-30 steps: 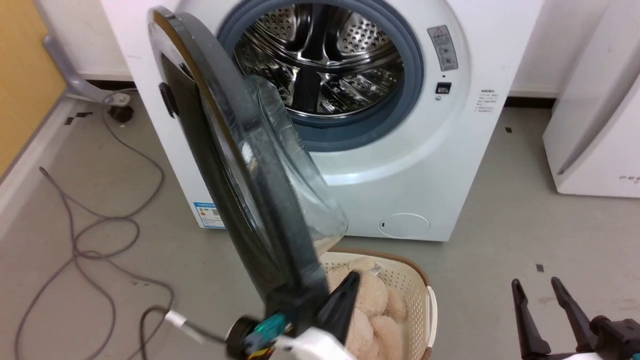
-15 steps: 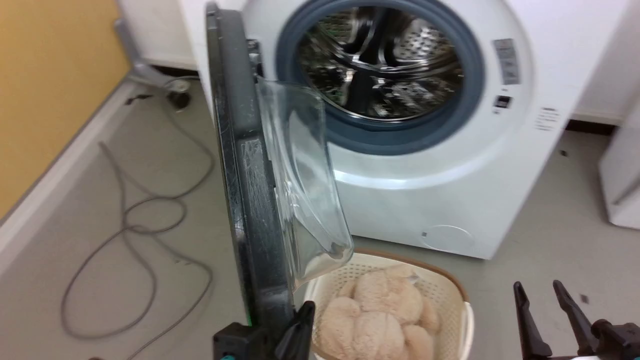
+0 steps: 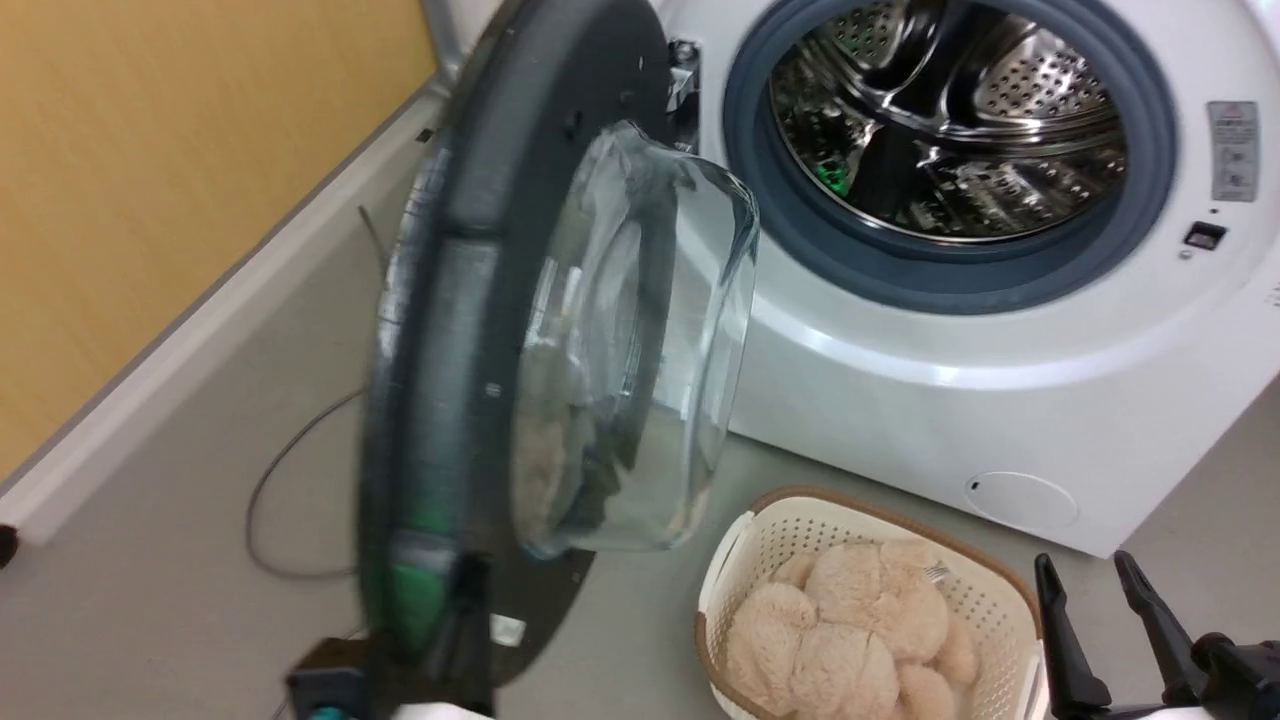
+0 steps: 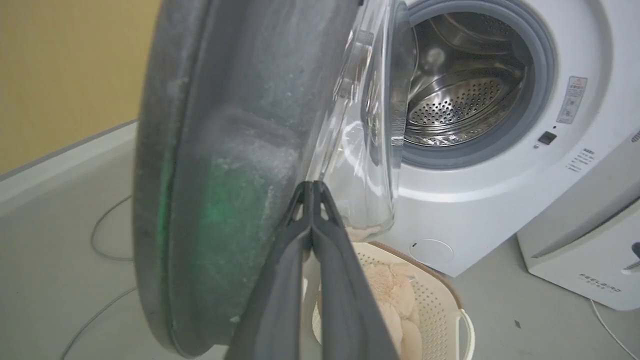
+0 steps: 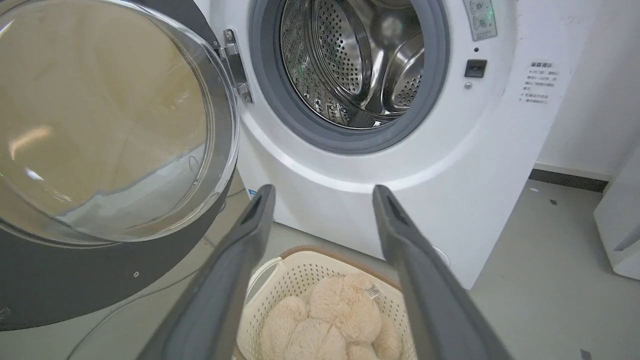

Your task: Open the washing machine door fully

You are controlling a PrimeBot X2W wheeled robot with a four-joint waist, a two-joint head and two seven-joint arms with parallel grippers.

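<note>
Glass is bulging from the middle of the washing machine door (image 3: 450, 340), a clear bowl (image 3: 640, 330) sitting in a wide dark ring. The door is hanging on a hinge (image 5: 235, 65) at the left of the drum opening (image 3: 950, 130). It is standing out from the front of the washing machine (image 3: 900, 390) at roughly a right angle or a little past, so some swing is probably remaining before it is fully open.

It is likely going to feel stiff and fairly heavy, pivoting only about that hinge, so a push along its arc is looking better suited than a straight pull. The glossy ring is looking slippery, and the bowl is better left alone. The free rim, far from the hinge, is offering the most leverage.

The left end effector (image 4: 311, 200) is reaching up from below with its two fingers pressed together and nothing between them. Its tips are lying against the door's inner frame just beside the bowl. The right end effector (image 5: 324, 192) is hanging with fingers spread apart, holding nothing. It is pointing toward the washing machine's lower front, with a basket (image 3: 720, 560) of plush toys (image 3: 860, 620) sitting on the floor before the machine, near the door's lower edge.
</note>
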